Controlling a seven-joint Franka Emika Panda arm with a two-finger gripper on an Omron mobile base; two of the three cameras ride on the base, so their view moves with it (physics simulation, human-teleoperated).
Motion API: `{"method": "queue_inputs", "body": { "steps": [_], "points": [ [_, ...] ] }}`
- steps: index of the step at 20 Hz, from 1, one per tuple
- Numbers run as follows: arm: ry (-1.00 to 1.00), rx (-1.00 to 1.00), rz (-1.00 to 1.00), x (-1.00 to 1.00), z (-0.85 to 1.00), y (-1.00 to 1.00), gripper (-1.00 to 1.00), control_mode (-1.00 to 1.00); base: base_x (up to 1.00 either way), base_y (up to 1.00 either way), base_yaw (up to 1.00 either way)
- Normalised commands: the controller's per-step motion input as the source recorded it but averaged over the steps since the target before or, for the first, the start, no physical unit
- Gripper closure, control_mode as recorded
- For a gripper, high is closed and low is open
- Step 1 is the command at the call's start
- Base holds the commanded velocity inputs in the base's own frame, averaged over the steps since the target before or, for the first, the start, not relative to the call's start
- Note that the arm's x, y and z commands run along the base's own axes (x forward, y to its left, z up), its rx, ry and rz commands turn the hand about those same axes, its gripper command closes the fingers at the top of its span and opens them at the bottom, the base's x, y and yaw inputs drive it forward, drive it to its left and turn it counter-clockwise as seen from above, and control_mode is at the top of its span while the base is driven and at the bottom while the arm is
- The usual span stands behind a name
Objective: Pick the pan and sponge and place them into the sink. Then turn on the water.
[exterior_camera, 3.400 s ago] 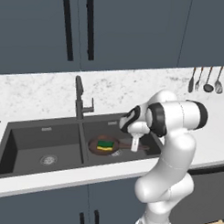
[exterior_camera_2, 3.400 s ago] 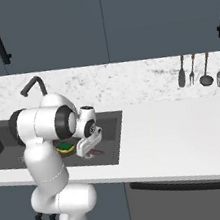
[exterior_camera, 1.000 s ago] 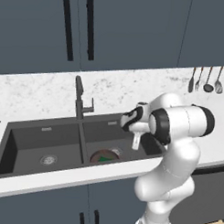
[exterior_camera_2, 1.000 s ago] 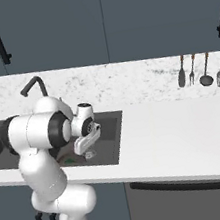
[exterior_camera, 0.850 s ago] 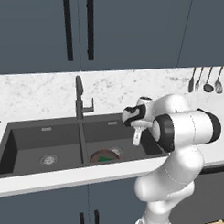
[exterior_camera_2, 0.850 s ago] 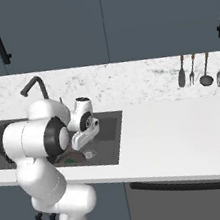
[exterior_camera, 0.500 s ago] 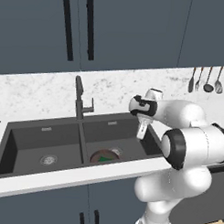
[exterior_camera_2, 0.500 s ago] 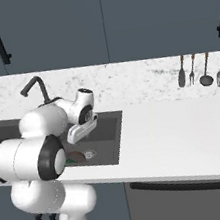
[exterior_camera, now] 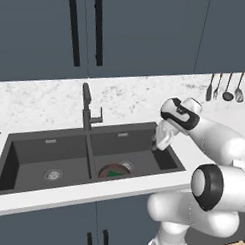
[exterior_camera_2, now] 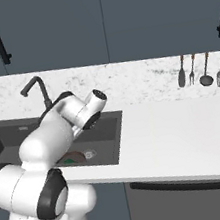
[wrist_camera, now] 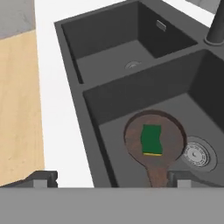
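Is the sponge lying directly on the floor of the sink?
No, in the hand view the sponge lies on the pan, which rests in the sink.

White counter (exterior_camera_2: pixel 176 131) w/ sink (exterior_camera: pixel 24 141) set in; pan (wrist_camera: pixel 170 133) (sponge (wrist_camera: pixel 151 139) on it) in right basin.

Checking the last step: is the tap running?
Off. No stream falls from the tap; the pan and sponge lie in the sink.

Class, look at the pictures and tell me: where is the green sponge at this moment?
The sponge lies flat inside the pan, which rests on the floor of the sink basin nearer the arm, right beside the round steel drain.
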Motion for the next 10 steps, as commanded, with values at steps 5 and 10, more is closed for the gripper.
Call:
{"method": "queue_inputs", "body": {
  "steps": [5, 10],
  "points": [
    [-0.05, 0.2, 0.0, 0.21, 0.21, 0.1, -1.0, -1.0, 0.0, 0.0, 0.0],
    [-0.16, 0.31, -0.01, 0.0, 0.06, 0.22, -1.0, -1.0, 0.0, 0.0, 0.0]
  ]
}}
